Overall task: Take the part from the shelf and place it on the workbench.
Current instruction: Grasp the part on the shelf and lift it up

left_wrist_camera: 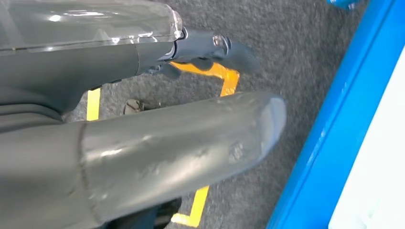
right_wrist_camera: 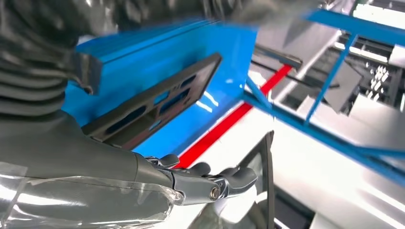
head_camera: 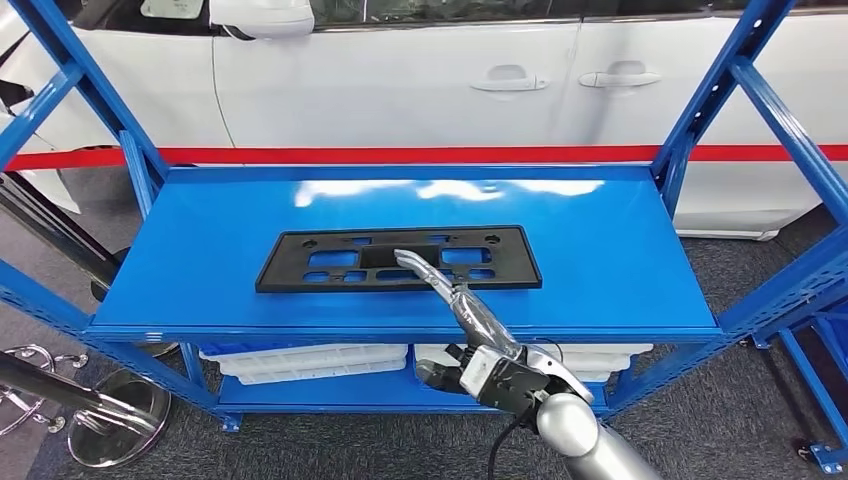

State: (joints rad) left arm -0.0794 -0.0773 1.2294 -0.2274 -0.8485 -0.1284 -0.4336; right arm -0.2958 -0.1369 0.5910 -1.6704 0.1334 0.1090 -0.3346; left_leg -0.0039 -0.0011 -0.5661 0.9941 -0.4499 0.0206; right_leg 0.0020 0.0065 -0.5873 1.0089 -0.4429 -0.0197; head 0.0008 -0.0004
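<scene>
One white car (head_camera: 420, 80) is being seen behind the rack, with two door handles (head_camera: 510, 78) showing on its side and one red barrier belt stretched in front of it. One blue shelf unit (head_camera: 620, 250) is being shown in front of it, its upper shelf glossy and reflecting light. On the lower shelf two white trays (head_camera: 300, 362) are being kept side by side. One black part (head_camera: 400, 258) is lying flat on the middle of the upper shelf, towards its front edge. The part is being presented as a long, thin rectangular frame of matt black plastic, pierced by several rounded cut-outs and small holes, with a solid darker patch at its centre.

One silver arm is being raised from below on the right, and the right hand (head_camera: 440, 285) is being stretched forward over the front edge of the shelf, its fingertips (head_camera: 405, 258) lying over the middle of the part. The fingers are being held extended and nothing is being grasped; whether the part is actually being touched cannot be told. In the left wrist view the left hand (left_wrist_camera: 143, 138) is being hung above grey carpet (left_wrist_camera: 296, 38) marked with yellow tape (left_wrist_camera: 224, 76), beside a blue shelf edge (left_wrist_camera: 334, 133); its thumb and fingers are being kept apart and released, with nothing held.
</scene>
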